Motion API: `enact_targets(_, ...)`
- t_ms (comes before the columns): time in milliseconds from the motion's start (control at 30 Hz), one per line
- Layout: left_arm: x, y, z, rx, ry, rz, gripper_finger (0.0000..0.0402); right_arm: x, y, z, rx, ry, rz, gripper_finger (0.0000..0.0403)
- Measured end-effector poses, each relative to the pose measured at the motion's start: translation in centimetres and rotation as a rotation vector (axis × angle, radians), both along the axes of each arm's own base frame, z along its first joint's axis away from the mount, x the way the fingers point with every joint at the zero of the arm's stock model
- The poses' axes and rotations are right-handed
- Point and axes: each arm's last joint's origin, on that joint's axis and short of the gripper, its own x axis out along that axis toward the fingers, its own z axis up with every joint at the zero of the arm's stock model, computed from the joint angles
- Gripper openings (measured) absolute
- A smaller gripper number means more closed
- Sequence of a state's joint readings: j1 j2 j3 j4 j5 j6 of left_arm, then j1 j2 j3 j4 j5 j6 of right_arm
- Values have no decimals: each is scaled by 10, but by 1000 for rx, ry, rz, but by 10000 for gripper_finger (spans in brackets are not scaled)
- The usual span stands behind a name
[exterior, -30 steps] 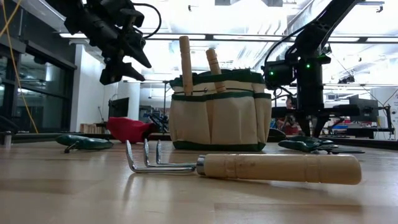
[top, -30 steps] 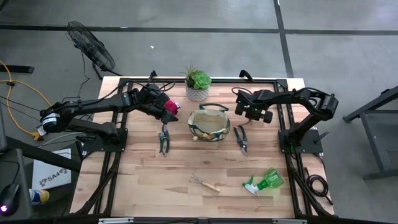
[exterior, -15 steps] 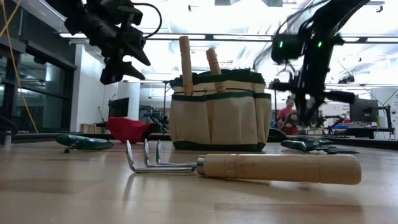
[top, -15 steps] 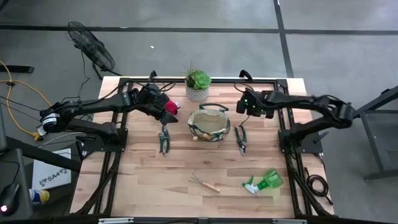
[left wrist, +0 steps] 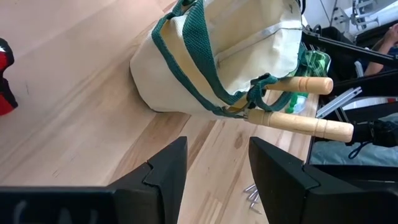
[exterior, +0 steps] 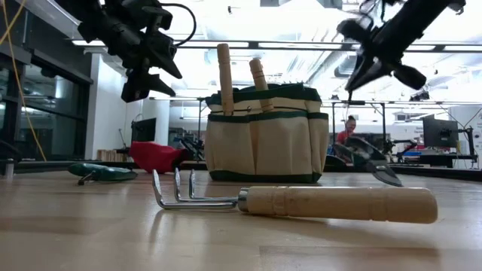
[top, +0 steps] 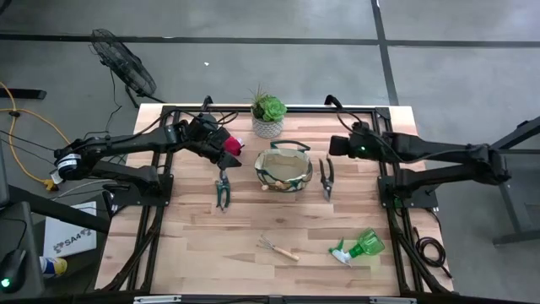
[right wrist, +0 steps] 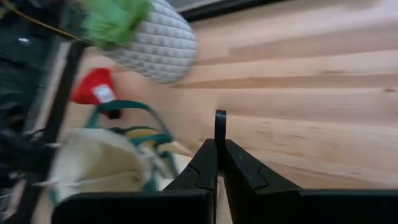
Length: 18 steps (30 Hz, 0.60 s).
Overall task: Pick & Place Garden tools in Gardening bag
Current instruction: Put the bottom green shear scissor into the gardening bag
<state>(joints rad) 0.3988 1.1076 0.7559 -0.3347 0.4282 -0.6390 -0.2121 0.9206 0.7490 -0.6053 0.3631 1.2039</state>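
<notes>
- The bag stands on the surface. Two wooden-handled trowels stick up at its rim, but I cannot tell if they sit inside or in an outer pocket.
- Still outside the bag are:
  - the red glove just left of it;
  - one pair of shears left and nearer the front;
  - a second pair of shears just right;
  - the rake and the spray bottle in front.
- The right claw is high, right of the bag, and pressed together. It holds the second pair of shears.
- The left claw is spread and empty, above the glove, left of the bag.
- I judge the task is under half done. The next move calls for the right claw to bring the second pair of shears to the bag.
</notes>
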Motion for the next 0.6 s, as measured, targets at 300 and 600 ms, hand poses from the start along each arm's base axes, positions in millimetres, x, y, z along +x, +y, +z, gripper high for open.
enact_targets(300, 0, 0, 0, -16, 2, 15, 168, -1, 25, 18, -117, -97, 123, 4)
enact_targets(600, 0, 0, 0, -36, 4, 28, 168, -2, 42, 60, -261, -131, 203, 4)
